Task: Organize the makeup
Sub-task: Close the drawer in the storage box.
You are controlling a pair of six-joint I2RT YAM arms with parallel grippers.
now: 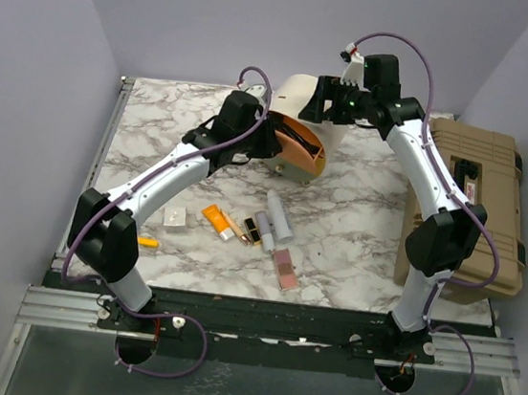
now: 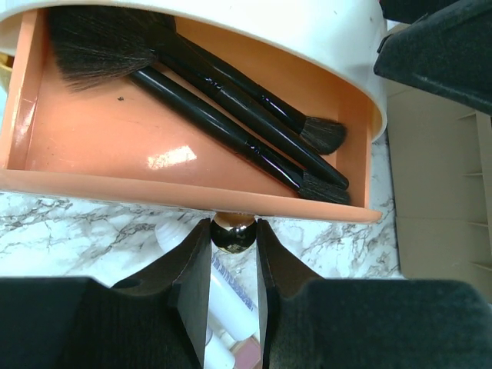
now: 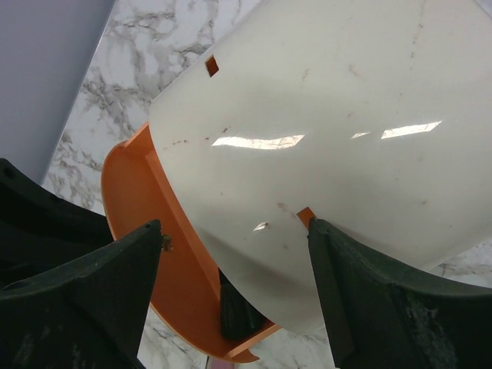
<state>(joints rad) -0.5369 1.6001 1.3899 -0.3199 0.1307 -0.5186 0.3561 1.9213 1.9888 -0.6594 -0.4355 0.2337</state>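
Note:
The makeup lies loose on the marble table (image 1: 358,219): white tubes (image 1: 279,217), gold-black lipsticks (image 1: 250,230), an orange tube (image 1: 215,219), a pink palette (image 1: 284,269) and a white square compact (image 1: 176,217). My left gripper (image 1: 269,140) is shut on the round dark-gold knob (image 2: 233,233) of the orange drawer (image 2: 115,138), which stands pulled out of the cream cylindrical case (image 1: 300,101). Black brushes (image 2: 231,108) lie in the drawer. My right gripper (image 3: 234,231) is open, its jaws over the case's cream shell (image 3: 330,131).
A tan toolbox (image 1: 471,199) stands shut at the table's right edge. A small orange piece (image 1: 147,241) lies near the front left. Purple walls close in the table on three sides.

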